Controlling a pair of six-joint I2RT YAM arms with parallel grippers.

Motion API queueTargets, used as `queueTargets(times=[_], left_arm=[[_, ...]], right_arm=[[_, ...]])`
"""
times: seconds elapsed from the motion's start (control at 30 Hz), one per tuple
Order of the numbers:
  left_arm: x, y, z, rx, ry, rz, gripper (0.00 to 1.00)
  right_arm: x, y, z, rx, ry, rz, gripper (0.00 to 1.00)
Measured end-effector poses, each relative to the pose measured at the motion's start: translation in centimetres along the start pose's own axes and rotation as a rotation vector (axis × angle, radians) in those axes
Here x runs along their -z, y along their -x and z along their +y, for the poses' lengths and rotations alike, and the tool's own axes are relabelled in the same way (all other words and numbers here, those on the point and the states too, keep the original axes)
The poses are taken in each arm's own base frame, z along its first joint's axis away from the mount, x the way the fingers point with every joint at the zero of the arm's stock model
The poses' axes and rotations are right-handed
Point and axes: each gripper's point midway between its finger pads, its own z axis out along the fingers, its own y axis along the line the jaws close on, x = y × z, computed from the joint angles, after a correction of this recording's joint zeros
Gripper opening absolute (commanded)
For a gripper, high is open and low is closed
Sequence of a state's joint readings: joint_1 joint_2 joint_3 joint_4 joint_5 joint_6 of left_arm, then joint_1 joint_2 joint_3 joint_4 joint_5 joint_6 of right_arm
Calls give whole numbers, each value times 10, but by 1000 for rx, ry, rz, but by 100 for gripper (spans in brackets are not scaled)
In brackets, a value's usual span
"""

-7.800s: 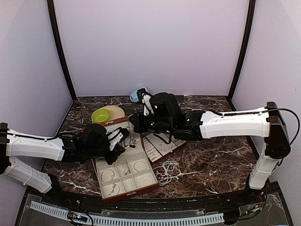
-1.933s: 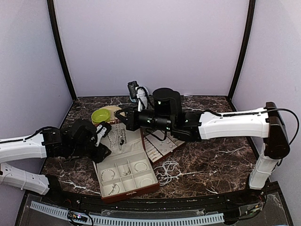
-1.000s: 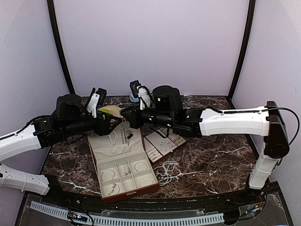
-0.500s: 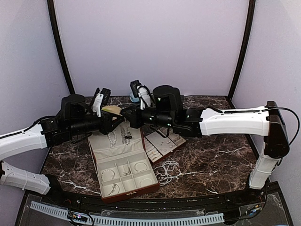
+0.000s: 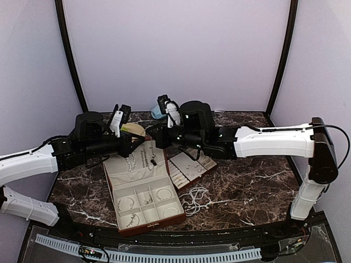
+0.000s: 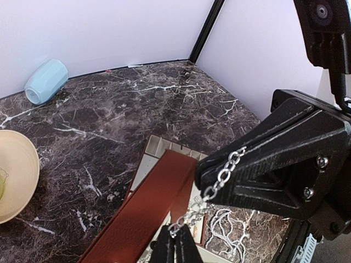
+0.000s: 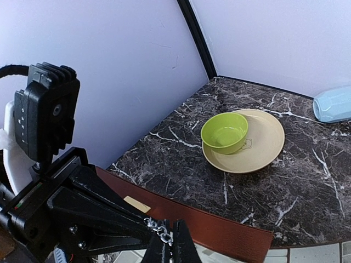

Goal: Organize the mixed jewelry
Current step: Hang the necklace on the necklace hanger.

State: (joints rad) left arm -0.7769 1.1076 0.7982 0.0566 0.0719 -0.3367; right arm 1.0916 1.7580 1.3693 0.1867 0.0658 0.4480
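Note:
A short silver link chain hangs stretched between my two grippers above the upright lid of the reddish-brown jewelry case. My left gripper is shut on the chain's lower end. My right gripper is shut on the other end of the chain. In the top view the left gripper and right gripper meet tip to tip over the lid. The case's cream compartments hold bangles and small pieces. White bead strands lie loose on the table.
A second cream tray with small pieces lies right of the case. A green bowl sits on a cream plate at the back left. A pale blue rounded object lies on its side near the back wall.
My left arm rose towards the right gripper, and its jaws are shut on the chain's free end. The right gripper kept its hold and shifted slightly right.

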Motion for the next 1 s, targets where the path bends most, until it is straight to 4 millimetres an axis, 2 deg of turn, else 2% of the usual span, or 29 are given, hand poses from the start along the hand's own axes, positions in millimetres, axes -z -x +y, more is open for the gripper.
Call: queueTargets(times=[0.17, 0.37, 0.7, 1.0], left_arm=[[-7, -2, 7, 2, 43, 26, 0], [-14, 2, 7, -7, 55, 52, 2], [-20, 1, 5, -36, 70, 93, 2], [-23, 0, 3, -64, 104, 110, 3]], right_arm=[[0, -9, -10, -16, -36, 19, 0], [0, -23, -18, -42, -58, 51, 0], [-1, -31, -22, -86, -66, 66, 0], [-9, -46, -26, -110, -70, 101, 0]])
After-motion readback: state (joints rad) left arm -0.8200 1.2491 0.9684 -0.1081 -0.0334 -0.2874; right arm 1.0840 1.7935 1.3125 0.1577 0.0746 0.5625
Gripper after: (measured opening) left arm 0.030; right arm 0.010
